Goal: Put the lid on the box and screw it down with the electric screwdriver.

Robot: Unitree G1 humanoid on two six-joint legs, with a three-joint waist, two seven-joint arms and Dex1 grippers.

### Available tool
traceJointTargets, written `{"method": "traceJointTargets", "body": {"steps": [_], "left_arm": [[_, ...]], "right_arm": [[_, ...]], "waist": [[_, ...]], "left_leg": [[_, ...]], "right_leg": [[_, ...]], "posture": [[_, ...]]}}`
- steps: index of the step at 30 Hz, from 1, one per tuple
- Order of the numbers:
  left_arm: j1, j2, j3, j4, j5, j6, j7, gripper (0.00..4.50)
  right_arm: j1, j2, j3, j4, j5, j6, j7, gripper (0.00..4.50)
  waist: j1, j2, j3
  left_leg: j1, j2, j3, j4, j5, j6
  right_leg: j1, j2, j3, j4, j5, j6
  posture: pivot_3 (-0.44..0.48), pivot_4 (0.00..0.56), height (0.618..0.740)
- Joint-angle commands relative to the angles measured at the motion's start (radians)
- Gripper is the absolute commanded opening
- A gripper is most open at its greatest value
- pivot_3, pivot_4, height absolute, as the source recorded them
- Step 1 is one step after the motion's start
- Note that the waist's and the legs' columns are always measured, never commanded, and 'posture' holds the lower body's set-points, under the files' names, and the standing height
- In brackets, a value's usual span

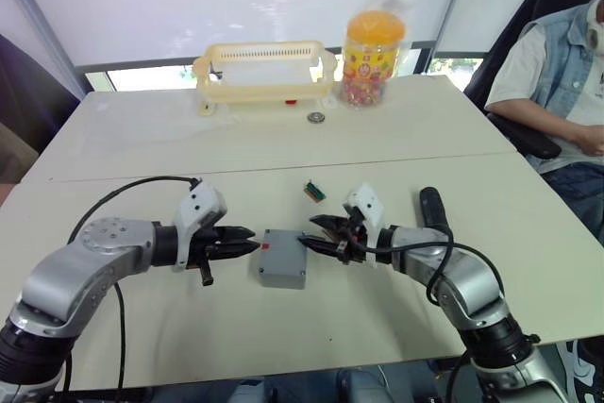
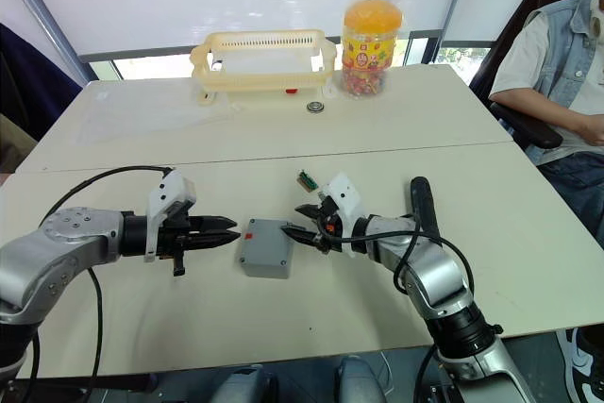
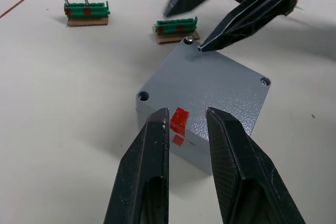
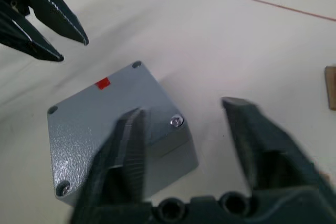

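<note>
Grey lid [image 3: 202, 90] on box [image 1: 283, 276], wrist view shows corner screw [image 4: 176, 121]

The small grey square plastic box [image 1: 284, 258], its flat grey lid [image 3: 207, 85] already on top, sits hemmed between two claws: the left claw [image 1: 247, 242] just beside its left edge with fingers slightly parted, the right claw [image 1: 310, 232] spread open at its right corner, one fingertip [image 3: 206, 46] on either side of a screw there. Just behind the box lie small green-brown terminal blocks [image 3: 176, 28], narrowing that side. The long black cylindrical electric screwdriver [image 1: 432, 209] lies on the white table [image 1: 189, 153] beside the right arm. The near table in front of the box is bare. Far back stand a cream plastic basket [image 1: 266, 70] and an orange-lidded candy jar [image 1: 370, 56].
</note>
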Motion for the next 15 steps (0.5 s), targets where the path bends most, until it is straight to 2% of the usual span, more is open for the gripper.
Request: {"method": "traceJointTargets", "body": {"steps": [1, 5, 8, 10, 12, 15], "left_arm": [[-0.043, 0.014, 0.031, -0.008, -0.037, 0.008, -0.029, 1.07], [-0.099, 0.031, 0.023, 0.0, -0.053, 0.005, -0.081, 1.07], [-0.162, 0.032, -0.008, -0.008, -0.057, -0.009, -0.124, 1.07], [-0.213, 0.012, -0.041, -0.022, -0.063, -0.016, -0.152, 1.07], [-0.244, -0.016, -0.091, -0.034, -0.049, -0.038, -0.175, 1.07], [-0.266, -0.058, -0.161, -0.05, -0.01, -0.069, -0.18, 1.07]], "right_arm": [[-0.041, -0.03, -0.136, -0.123, 0.123, 0.081, 0.009, 3.31], [-0.071, -0.103, -0.345, -0.193, 0.32, 0.298, -0.029, 3.31], [-0.113, -0.193, -0.507, -0.183, 0.44, 0.49, -0.08, 3.31], [-0.114, -0.339, -0.531, -0.167, 0.433, 0.603, -0.075, 3.84], [-0.123, -0.498, -0.499, -0.151, 0.417, 0.702, -0.06, 4.45], [-0.166, -0.62, -0.478, -0.088, 0.432, 0.852, -0.064, 4.45]], "waist": [[0.004, 0.0, 0.0], [0.004, 0.0, 0.0], [0.004, 0.0, 0.0], [0.006, 0.0, 0.0], [0.005, 0.0, 0.0], [-0.001, 0.0, 0.0]], "left_leg": [[0.0, 0.0, 0.0, 0.0, 0.0, 0.0], [0.0, 0.0, -0.002, 0.0, 0.0, 0.0], [0.0, 0.0, -0.002, 0.0, 0.0, 0.0], [-0.001, 0.0, 0.0, 0.0, 0.0, 0.0], [-0.001, -0.001, 0.001, 0.0, 0.0, 0.0], [-0.001, -0.001, 0.003, 0.0, 0.0, 0.001]], "right_leg": [[0.0, 0.0, 0.0, 0.0, 0.0, 0.0], [0.0, -0.001, 0.0, 0.0, 0.0, 0.0], [0.001, -0.001, 0.0, -0.001, 0.0, 0.0], [0.001, -0.001, 0.0, -0.001, -0.001, -0.001], [0.001, -0.001, 0.0, -0.002, -0.001, -0.002], [0.001, -0.001, 0.0, -0.003, -0.002, -0.003]], "posture": [[0.0, 0.15, 0.74], [0.0, 0.15, 0.74], [0.0, 0.15, 0.74], [0.0, 0.15, 0.74], [0.0, 0.15, 0.74], [0.0, 0.15, 0.74]]}}
